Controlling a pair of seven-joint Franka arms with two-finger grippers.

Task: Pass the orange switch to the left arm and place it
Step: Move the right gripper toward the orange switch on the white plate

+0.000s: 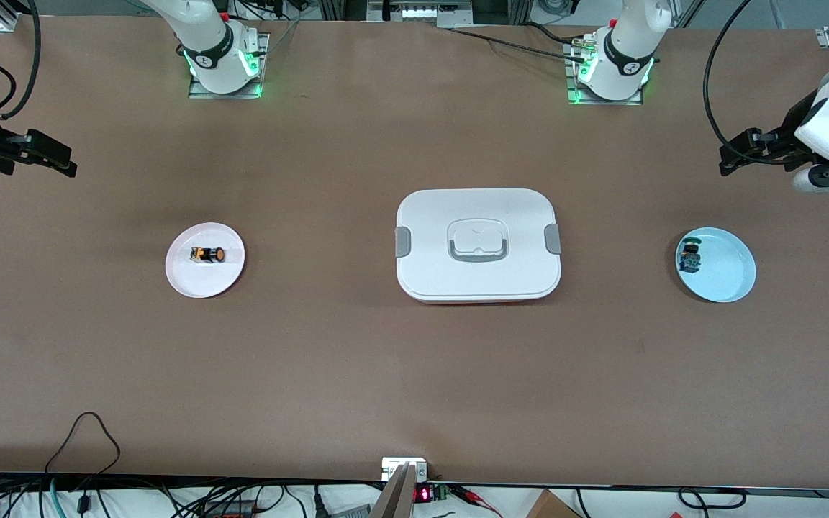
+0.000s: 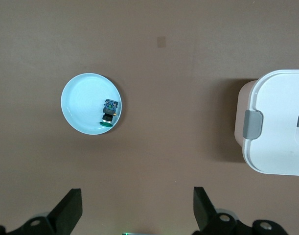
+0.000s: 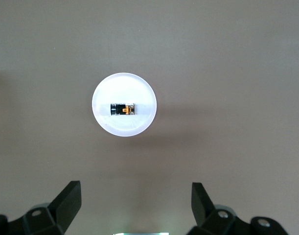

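The orange switch (image 1: pixel 208 255) lies on its side on a small white plate (image 1: pixel 198 284) toward the right arm's end of the table; the right wrist view shows it (image 3: pixel 122 109) on that plate (image 3: pixel 122 128). The white box (image 1: pixel 478 244) with grey clips sits at the table's middle, and its end shows in the left wrist view (image 2: pixel 281 122). My right gripper (image 1: pixel 65 165) hangs open and empty high over the table's right-arm end (image 3: pixel 136 203). My left gripper (image 1: pixel 727 160) hangs open and empty high over the left-arm end (image 2: pixel 138 205).
A green-and-blue small switch (image 1: pixel 689 257) lies on a light blue plate (image 1: pixel 731 277) toward the left arm's end; it also shows in the left wrist view (image 2: pixel 110 111) on that plate (image 2: pixel 80 105). Cables and a small display run along the table edge nearest the camera.
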